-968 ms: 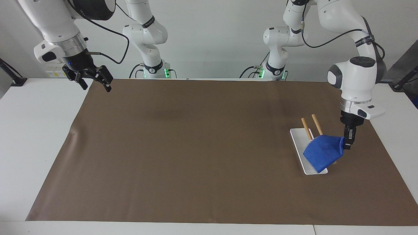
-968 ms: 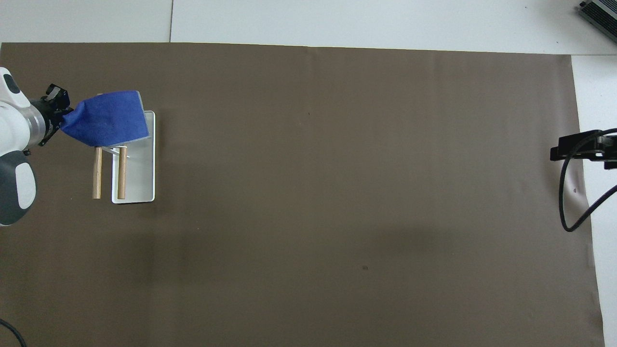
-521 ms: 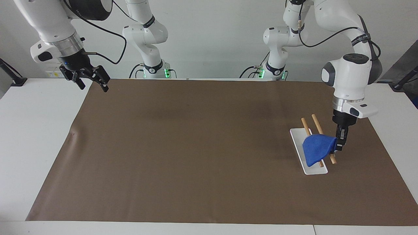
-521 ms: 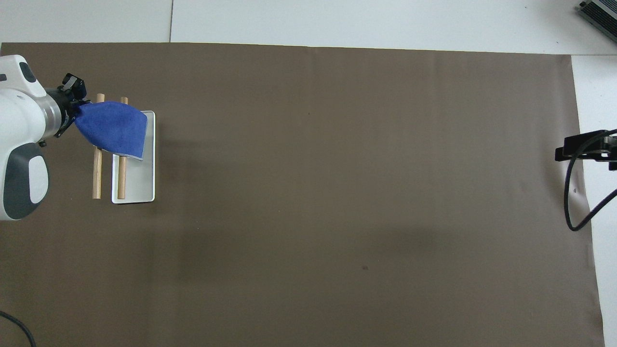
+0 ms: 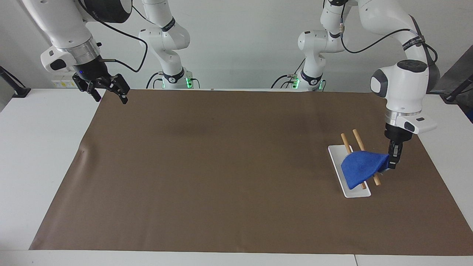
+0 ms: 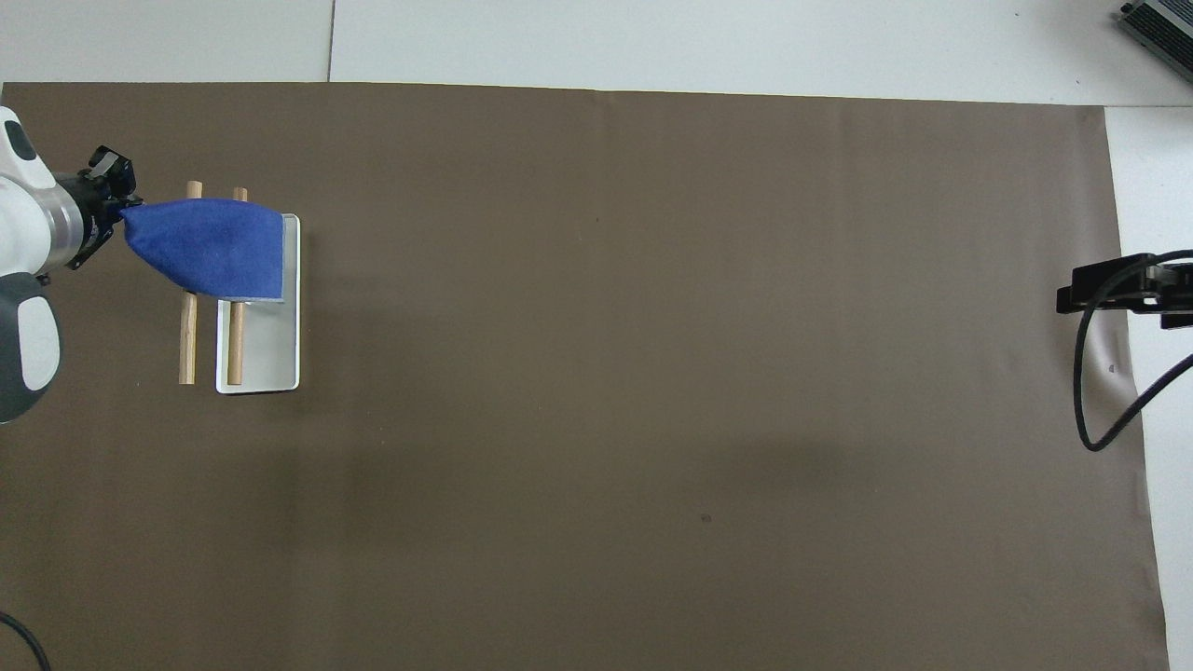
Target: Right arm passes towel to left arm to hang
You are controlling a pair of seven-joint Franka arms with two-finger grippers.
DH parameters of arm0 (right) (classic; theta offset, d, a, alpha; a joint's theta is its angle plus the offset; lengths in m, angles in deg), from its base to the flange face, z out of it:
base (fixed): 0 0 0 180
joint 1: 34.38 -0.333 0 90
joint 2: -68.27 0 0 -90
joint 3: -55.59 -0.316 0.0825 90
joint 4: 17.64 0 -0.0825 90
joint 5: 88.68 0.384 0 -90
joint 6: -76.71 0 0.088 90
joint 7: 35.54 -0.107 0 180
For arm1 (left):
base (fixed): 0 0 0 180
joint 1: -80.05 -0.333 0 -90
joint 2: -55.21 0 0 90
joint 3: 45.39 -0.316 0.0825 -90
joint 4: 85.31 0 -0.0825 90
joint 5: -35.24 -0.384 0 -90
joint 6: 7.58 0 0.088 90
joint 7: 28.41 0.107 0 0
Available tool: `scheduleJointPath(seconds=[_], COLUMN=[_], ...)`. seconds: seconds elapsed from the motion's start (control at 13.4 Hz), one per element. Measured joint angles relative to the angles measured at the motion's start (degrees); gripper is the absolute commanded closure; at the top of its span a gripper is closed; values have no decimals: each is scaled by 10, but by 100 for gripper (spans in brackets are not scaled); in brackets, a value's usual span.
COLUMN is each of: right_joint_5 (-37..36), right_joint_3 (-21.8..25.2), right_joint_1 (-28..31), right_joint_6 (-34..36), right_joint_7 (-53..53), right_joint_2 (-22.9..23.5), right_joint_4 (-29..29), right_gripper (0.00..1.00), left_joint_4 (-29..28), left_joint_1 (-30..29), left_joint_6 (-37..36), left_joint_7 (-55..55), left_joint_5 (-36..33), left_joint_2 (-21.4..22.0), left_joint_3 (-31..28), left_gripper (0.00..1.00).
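Towel (image 5: 360,167) hangs draped across two wooden rods (image 5: 357,139) that stand over a white tray (image 5: 334,155), toward the left arm's end of the table, at about four o'clock in the facing view and nine o'clock in the overhead view. Its blue cloth (image 6: 210,247) covers the part of the rods farther from the robots, while the nearer lengths of both rods stay bare. The left gripper (image 5: 392,162) comes down from the left arm (image 5: 404,88) and is clamped tight on the towel's corner on the side away from the tray, just beside the outer rod, so the cloth pulls to a point at the fingertips. In the overhead view that gripper (image 6: 116,210) shows at the towel's tip, at nine o'clock. The tray lies flat on the brown mat (image 5: 221,166) that covers most of the white table (image 5: 37,147). The right gripper (image 5: 107,88) hangs in the air over the mat's edge at the right arm's end, at about ten o'clock in the facing view, with its jaws spread wide and nothing between them; the right arm (image 5: 70,33) waits there, well apart from the towel. In the overhead view this gripper (image 6: 1109,284) shows at three o'clock, with a black cable (image 6: 1095,401) looping below it
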Motion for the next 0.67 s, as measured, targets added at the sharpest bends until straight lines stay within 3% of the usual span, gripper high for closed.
scheduleJointPath(seconds=[0.45, 0.52, 0.67], right_joint_5=[0, 0, 0], right_joint_3=[0, 0, 0], right_joint_1=[0, 0, 1], right_joint_6=[0, 0, 0], right_joint_7=[0, 0, 0], right_joint_2=[0, 0, 0], right_joint_4=[3, 3, 3], right_gripper=[0, 0, 0], left_joint_4=[-28, -28, -28], left_joint_1=[-3, -3, -3], left_joint_6=[6, 6, 8], left_joint_7=[15, 15, 16], left_joint_5=[0, 0, 0], left_joint_2=[-4, -6, -8], left_joint_3=[2, 2, 2], left_gripper=[100, 89, 50])
